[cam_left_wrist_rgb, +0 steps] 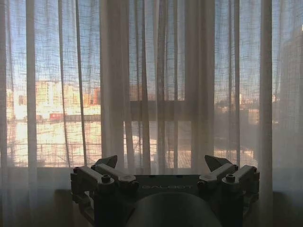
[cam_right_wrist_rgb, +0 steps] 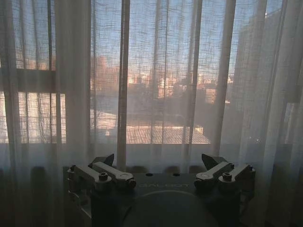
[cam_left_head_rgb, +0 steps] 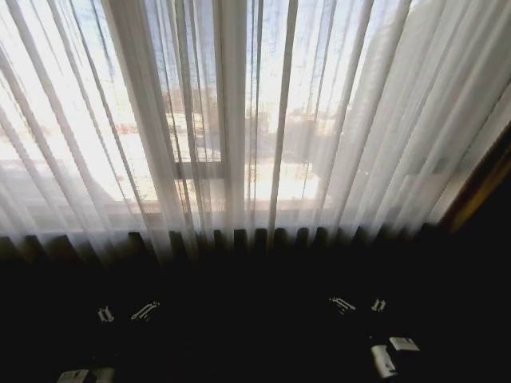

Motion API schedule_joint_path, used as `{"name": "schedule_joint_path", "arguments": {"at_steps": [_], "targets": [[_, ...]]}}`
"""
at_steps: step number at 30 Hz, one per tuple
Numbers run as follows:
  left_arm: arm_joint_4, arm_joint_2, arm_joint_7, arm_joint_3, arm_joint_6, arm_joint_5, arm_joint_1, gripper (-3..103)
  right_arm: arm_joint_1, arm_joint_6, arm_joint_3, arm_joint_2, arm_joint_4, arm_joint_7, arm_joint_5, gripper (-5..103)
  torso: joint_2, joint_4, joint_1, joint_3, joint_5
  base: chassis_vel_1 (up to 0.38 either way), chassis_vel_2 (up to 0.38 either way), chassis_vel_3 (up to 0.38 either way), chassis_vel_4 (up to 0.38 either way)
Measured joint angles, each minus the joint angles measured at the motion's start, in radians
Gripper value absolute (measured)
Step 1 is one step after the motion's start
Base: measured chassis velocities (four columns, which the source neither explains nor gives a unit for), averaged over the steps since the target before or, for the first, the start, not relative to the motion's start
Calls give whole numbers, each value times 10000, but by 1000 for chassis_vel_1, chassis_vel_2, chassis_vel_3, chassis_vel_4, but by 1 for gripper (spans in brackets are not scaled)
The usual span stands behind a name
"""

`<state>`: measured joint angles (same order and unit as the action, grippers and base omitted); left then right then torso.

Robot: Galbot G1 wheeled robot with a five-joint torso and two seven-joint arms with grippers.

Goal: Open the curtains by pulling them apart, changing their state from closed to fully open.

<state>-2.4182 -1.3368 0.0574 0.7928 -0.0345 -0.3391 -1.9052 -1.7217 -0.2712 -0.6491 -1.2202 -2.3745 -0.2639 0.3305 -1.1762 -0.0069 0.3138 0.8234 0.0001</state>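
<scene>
I see the curtains (cam_left_head_rgb: 239, 120) drawn closed; my left gripper (cam_left_wrist_rgb: 161, 163) and right gripper (cam_right_wrist_rgb: 158, 161) both spread wide, short of them.

Bright window (cam_left_head_rgb: 200, 171), sunlit buildings (cam_left_wrist_rgb: 52, 101) outside, dark floor (cam_left_head_rgb: 239, 335)

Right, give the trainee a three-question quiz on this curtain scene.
1. True or false: the tall sheer white pleated curtains are already pulled fully apart.
2. The left gripper is: A) shut on fabric, B) open and short of the fabric, C) parked low at the robot's side.
3. Fill in: the right gripper has its jaws ____.

Key: 1 false, they hang closed across the window. 2 B. 3 open.
</scene>
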Motion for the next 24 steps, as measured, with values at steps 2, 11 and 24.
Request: {"name": "schedule_joint_path", "arguments": {"at_steps": [2, 11, 24], "targets": [[-23, 157, 139, -74, -187, -27, 97, 100, 386, -170, 36, 195, 77, -102, 319, 100, 1, -5, 1, 2, 0, 0, 0, 0, 0], [-405, 248, 296, -211, -581, -155, -54, 100, 1022, -250, 190, 403, 95, -118, 540, 100, 1, -8, 1, 1, 0, 0, 0, 0, 0], [-271, 306, 249, 185, -109, -730, -176, 100, 1509, -349, 660, 724, 126, -55, 955, 100, 1, -7, 1, 2, 1, 0, 0, 0, 0]]}}
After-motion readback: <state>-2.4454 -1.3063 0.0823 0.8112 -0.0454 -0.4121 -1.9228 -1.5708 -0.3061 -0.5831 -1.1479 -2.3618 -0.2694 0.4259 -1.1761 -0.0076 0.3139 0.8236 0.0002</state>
